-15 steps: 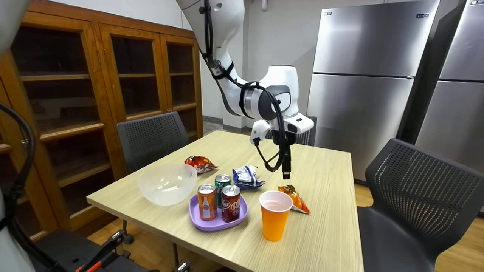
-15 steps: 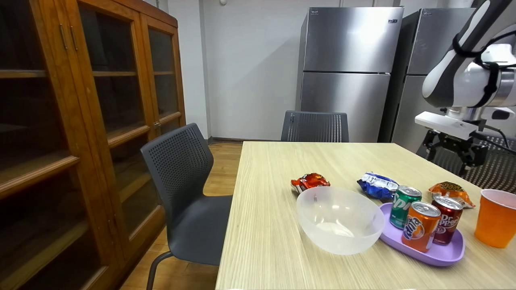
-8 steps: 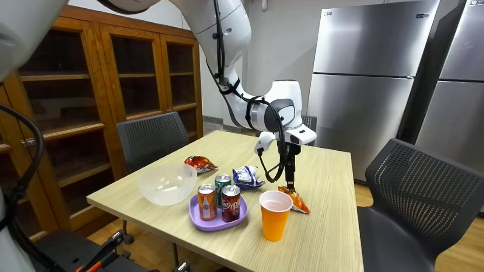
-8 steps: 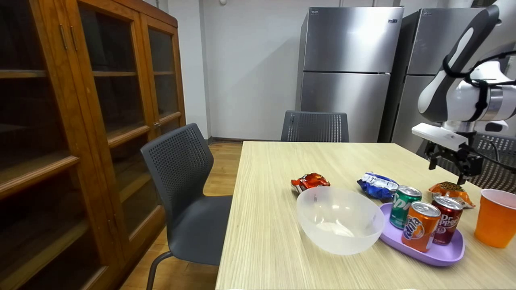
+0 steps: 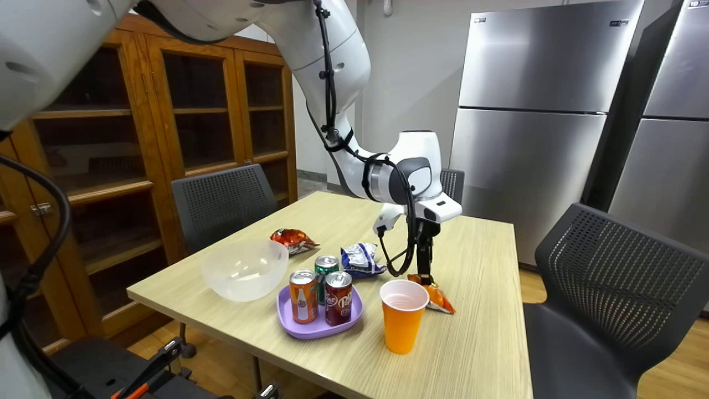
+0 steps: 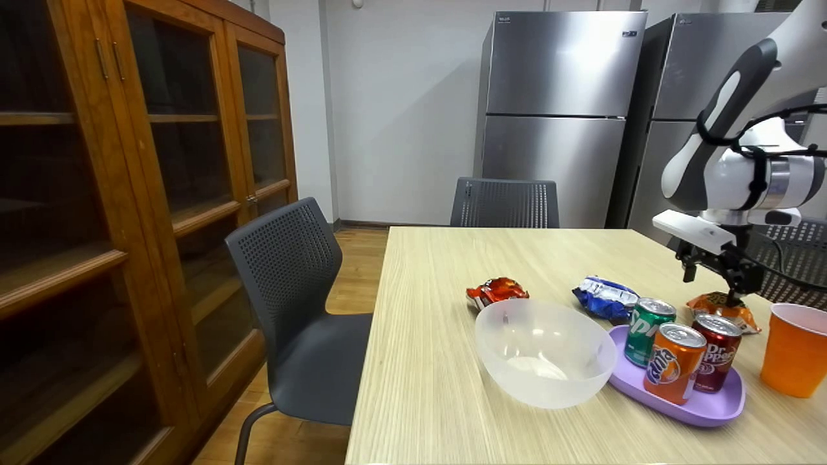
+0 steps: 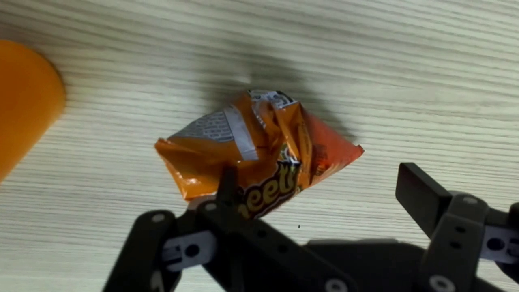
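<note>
**Gripper (image 7: 318, 176) spread wide at the orange bag (image 7: 267, 150)**

Its jaws stand well apart. In the wrist view, one finger (image 7: 228, 188) overlaps the bag between seven and eight o'clock; whether it touches, I cannot tell. The other is over the table (image 7: 425, 93), between three and four. The bag lies on the table, the cup (image 7: 24, 101) near half past nine from it. In an exterior view, the tray (image 5: 313, 332) bears an orange can (image 5: 303, 302), a green can (image 5: 325, 266) and a red can (image 5: 339, 302). From the tray, the cup is at three, the blue bag (image 5: 363, 261) at one, the red bag (image 5: 292, 241) at eleven, the bowl (image 5: 243, 271) at ten.
</note>
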Tool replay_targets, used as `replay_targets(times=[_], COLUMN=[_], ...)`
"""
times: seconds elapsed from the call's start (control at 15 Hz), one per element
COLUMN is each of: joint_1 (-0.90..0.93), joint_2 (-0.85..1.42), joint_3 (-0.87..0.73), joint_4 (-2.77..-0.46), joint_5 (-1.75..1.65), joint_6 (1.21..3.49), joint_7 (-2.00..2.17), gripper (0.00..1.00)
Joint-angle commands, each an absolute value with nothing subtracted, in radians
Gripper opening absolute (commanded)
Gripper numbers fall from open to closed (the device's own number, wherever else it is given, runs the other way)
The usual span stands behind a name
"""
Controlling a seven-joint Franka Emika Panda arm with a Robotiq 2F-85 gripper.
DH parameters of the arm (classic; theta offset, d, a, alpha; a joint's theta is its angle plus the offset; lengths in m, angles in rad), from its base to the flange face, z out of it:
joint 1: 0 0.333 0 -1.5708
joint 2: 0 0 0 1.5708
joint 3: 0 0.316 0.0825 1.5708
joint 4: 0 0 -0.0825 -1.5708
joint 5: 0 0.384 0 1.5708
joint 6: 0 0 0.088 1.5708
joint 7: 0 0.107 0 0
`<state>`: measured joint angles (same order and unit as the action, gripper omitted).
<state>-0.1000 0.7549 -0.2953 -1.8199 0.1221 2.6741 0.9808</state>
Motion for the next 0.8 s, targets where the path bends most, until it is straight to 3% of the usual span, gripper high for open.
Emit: replay_targets(times=[0.0, 0.2, 0.27, 0.33, 0.73], joint_1=[-0.088, -0.089, -0.09, -0.09, -0.086], joint_2=[0.784, 0.788, 0.786, 0.786, 0.772], joint_3=[-0.306, -0.304, -0.302, -0.302, -0.299], joint_4=[-1.773, -1.768, -1.769, -1.769, -1.786], joint_5=[0.141, 0.142, 0.143, 0.143, 0.141], joint_6=[2.658, 2.66, 2.661, 2.662, 2.669], joint_7=[1.009, 1.012, 1.011, 1.011, 1.005], gripper=[1.0, 1.0, 0.75, 0.74, 0.27])
